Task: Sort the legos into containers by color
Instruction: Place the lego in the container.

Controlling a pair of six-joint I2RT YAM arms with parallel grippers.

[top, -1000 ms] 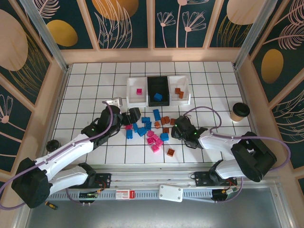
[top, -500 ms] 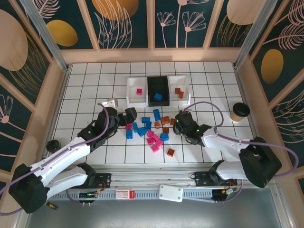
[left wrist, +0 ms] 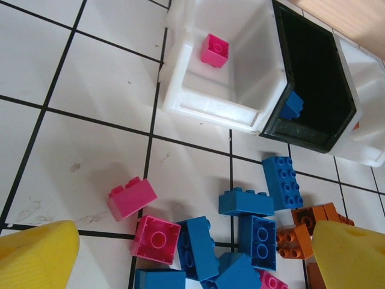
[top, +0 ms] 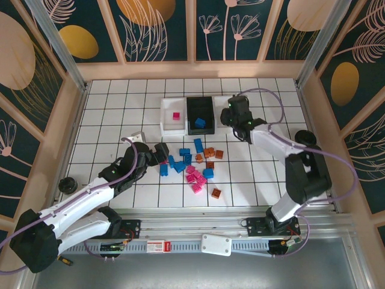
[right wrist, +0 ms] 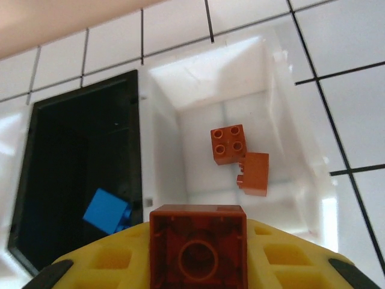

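**Orange-brown brick held over the right tray**

The right hand [right wrist: 198, 271] is clamped on one small orange-brown plastic brick [right wrist: 198, 238], with its yellow pads pressing the two opposite sides. It hangs above the right white rectangular tray [right wrist: 283, 120], so I judge that the release into this tray is the step in hand. The left hand [left wrist: 192, 262] is wide apart and holds nothing. It hovers low over the loose pile of bricks [top: 192, 165] on the white tiled counter [top: 108, 108].

The bricks look light, hard and smooth. They will not bend or break, but a glossy wall can slip from a weak grip. The best hold is on two flat side walls, not on the studs, and on a brick that stands a little free of its neighbours.

Counted: there are three trays in a row. The left white tray [left wrist: 180, 102] holds one magenta-pink brick [left wrist: 215, 49]. The black tray [right wrist: 42, 150] in the middle holds one blue brick [right wrist: 107, 211]. The right tray holds two orange-brown bricks [right wrist: 228, 143]. In the top view the pile on the counter has about seven blue, six pink and five orange-brown bricks; some lie touching, so this count is not sure.
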